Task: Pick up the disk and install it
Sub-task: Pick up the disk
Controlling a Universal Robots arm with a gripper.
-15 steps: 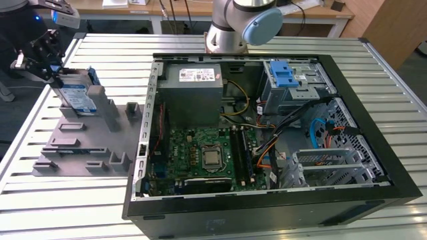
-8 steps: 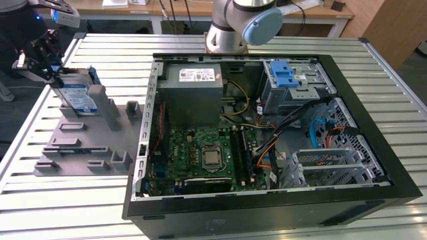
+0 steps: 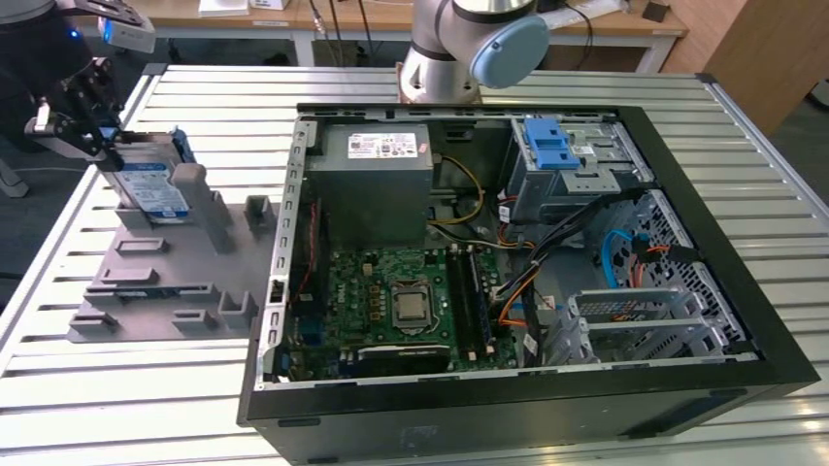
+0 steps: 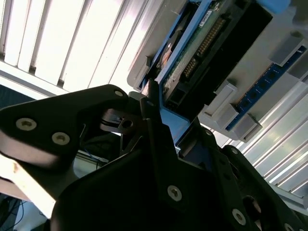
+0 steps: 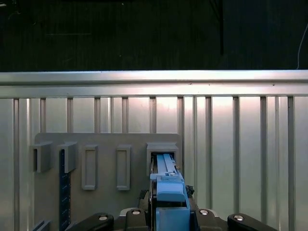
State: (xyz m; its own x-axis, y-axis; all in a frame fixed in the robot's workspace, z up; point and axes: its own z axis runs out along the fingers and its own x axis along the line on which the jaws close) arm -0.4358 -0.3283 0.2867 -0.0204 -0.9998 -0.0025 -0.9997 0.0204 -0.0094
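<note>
The disk [image 3: 150,190] stands upright on its edge in a slot of the grey holder plate [image 3: 169,282] at the exterior view's left, silver with a white and blue label and blue rails. My gripper [image 3: 95,131] is at its upper far end, and the fingers look shut on the disk's blue rail. In the second wrist view a thin black finger [image 4: 150,115] presses against the disk's blue edge [image 4: 179,129], with its connector side [image 4: 207,41] beyond. In the first wrist view the disk [image 5: 168,190] runs from the holder's slot [image 5: 162,151] straight toward the camera.
An open black computer case [image 3: 725,388] lies at the middle and right of the slatted metal table [image 3: 104,408], showing a motherboard [image 3: 402,301], a grey power supply [image 3: 376,180] and a drive cage with a blue latch [image 3: 550,146]. The arm's base [image 3: 447,58] stands behind it.
</note>
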